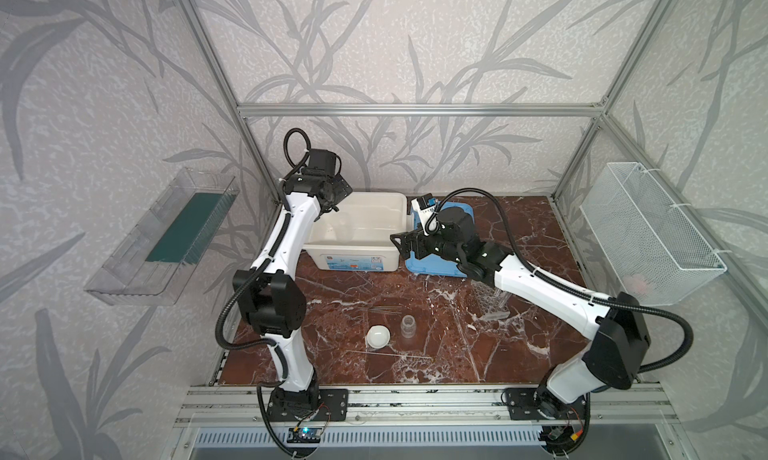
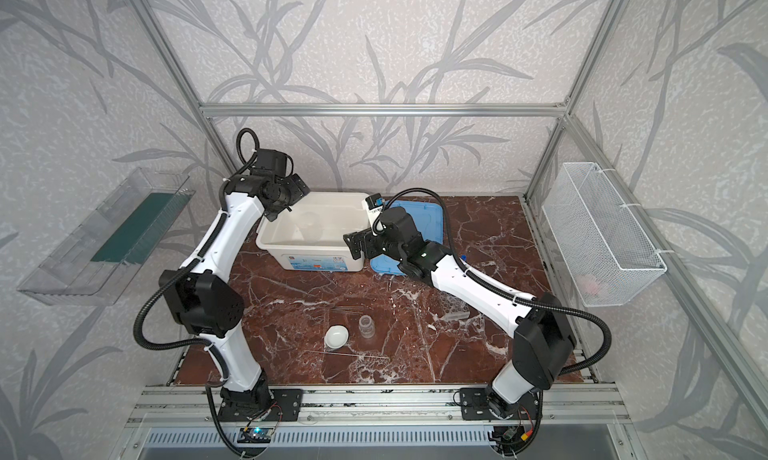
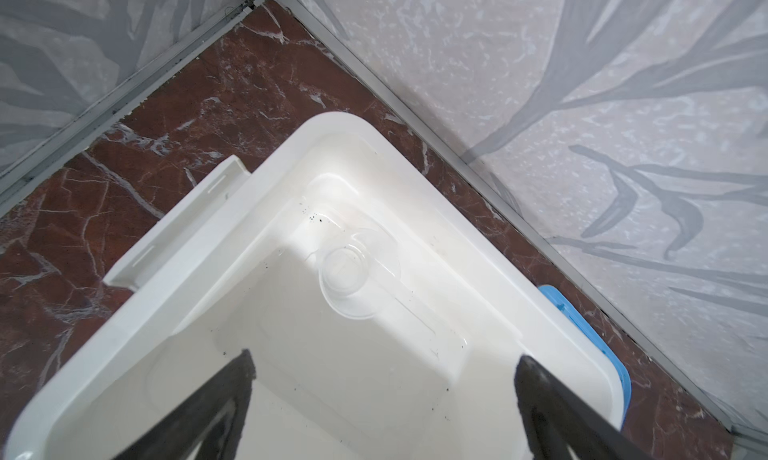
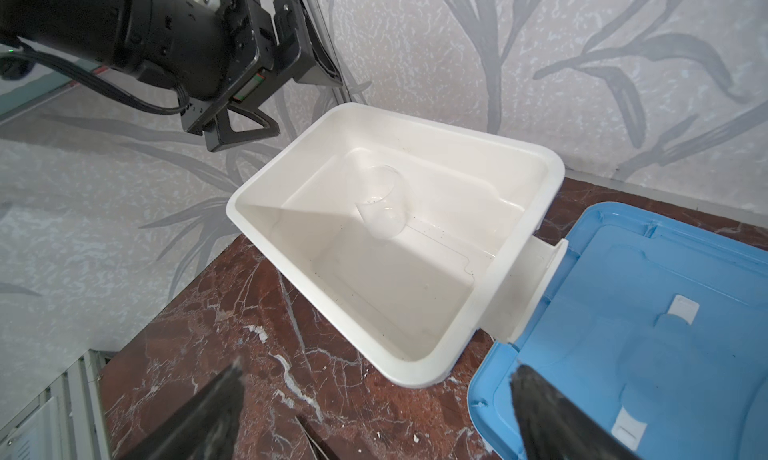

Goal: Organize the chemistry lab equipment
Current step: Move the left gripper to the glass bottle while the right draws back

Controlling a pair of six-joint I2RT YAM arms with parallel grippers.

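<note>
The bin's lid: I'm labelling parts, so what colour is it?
The lid is light blue, clearest in the right wrist view.

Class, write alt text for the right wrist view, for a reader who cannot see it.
A clear beaker sits inside an open white bin on a marble table, the blue lid beside it. The left gripper hangs open above the bin; the right gripper is open too.

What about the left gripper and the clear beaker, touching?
Apart. The right wrist view shows the left gripper above the white bin, the clear beaker down inside it.
</note>
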